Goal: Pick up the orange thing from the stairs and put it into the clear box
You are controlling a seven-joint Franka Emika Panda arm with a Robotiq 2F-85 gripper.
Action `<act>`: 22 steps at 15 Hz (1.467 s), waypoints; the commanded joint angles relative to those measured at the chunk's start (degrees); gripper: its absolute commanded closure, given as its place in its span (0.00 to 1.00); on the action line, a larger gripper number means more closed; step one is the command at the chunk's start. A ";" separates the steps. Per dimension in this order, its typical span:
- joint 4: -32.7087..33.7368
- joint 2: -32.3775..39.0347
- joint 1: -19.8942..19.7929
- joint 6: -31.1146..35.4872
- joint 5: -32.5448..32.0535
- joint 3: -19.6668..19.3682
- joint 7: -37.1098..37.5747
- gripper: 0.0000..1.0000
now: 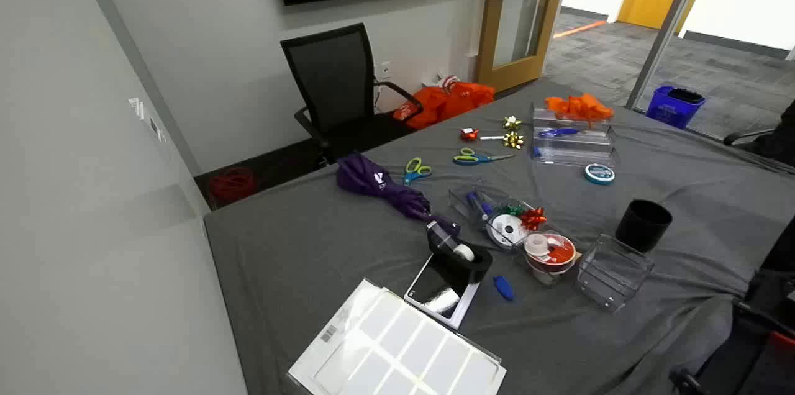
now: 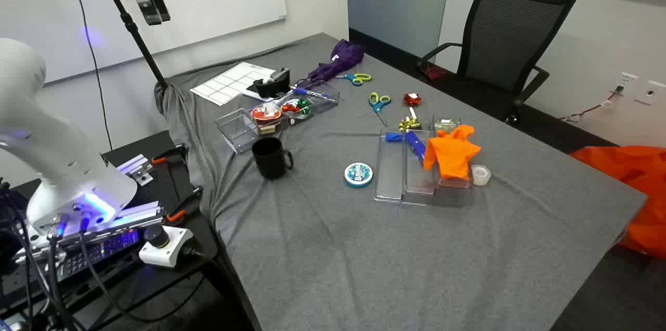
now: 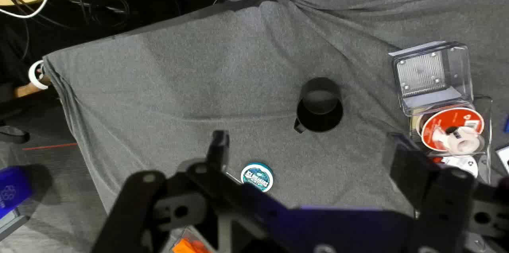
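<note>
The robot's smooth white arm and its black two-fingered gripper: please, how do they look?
The white arm has thick, rounded segments; its base glows blue, and black cables plug in there. The black gripper, blurred in the wrist view, has jointed links with round pivots. No marking on either is readable.

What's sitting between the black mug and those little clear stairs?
A flat round container lies on the gray tablecloth between the mug and the stairs, closer to the stairs; both exterior views show it.
</note>
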 commanded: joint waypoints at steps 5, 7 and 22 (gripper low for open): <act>0.20 0.05 1.29 -0.37 -0.61 -0.85 0.68 0.00; 0.20 0.05 1.29 -0.37 -0.61 -0.85 0.68 0.00; 1.70 11.34 3.54 10.50 2.23 0.91 8.29 0.00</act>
